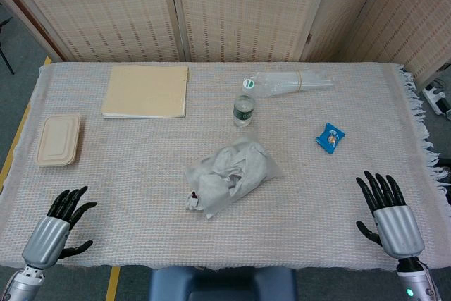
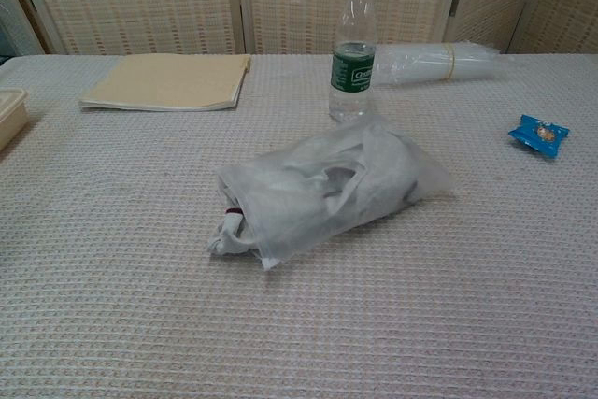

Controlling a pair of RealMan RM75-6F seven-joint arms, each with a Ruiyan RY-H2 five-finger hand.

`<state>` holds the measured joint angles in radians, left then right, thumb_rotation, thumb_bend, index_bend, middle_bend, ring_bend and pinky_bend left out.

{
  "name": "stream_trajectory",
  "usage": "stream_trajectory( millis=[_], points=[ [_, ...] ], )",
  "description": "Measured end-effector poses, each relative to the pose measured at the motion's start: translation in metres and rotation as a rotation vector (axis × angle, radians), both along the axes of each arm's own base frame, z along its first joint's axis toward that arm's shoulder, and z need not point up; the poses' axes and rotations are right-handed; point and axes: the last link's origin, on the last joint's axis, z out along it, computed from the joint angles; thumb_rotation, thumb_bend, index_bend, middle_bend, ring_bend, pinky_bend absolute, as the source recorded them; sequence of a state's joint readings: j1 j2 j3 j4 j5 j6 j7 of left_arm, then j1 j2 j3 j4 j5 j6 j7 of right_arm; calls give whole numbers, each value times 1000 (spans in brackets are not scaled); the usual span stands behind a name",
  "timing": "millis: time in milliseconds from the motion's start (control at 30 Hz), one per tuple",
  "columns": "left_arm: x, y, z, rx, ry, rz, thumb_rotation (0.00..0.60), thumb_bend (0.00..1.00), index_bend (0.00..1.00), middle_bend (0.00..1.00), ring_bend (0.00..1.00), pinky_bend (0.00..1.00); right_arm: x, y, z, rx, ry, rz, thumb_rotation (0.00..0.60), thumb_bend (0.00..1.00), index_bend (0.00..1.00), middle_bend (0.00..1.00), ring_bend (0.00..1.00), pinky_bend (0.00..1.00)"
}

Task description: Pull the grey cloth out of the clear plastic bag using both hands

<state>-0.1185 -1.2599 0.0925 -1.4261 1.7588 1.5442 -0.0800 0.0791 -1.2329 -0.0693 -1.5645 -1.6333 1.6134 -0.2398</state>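
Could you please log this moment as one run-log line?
stage: not started | left hand: open, raised above table | right hand: open | grey cloth: inside clear plastic bag

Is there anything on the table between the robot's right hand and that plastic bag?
Nothing: in the head view only bare woven tablecloth lies between the right hand and the bag.
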Motion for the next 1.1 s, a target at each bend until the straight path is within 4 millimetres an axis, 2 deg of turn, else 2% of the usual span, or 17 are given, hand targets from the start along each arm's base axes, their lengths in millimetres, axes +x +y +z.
stream_trajectory(
  millis=[300,567,700,800,933,1100],
  points=[
    [6,-4,-23,-87,-63,-50,600,190,343,28,0,0,3,7,6,-5,-24,29,600,141,0,0,0,0],
    [36,1,-74,-151,-182,-166,600,359,465,60,0,0,4,10,3,22,-25,34,600,143,0,0,0,0],
    [51,7,-96,-143,-202,-217,600,389,459,61,0,0,3,9,-2,54,-5,26,600,141,0,0,0,0],
    [60,15,-113,-128,-209,-236,600,373,460,60,0,0,4,8,-4,71,-4,27,600,141,0,0,0,0],
    [68,30,-132,-100,-209,-251,600,292,443,50,0,0,3,7,-4,73,-1,22,600,141,0,0,0,0],
    [77,38,-144,-69,-210,-274,600,227,431,47,0,0,3,6,-4,73,-6,22,600,141,0,0,0,0]
  ],
)
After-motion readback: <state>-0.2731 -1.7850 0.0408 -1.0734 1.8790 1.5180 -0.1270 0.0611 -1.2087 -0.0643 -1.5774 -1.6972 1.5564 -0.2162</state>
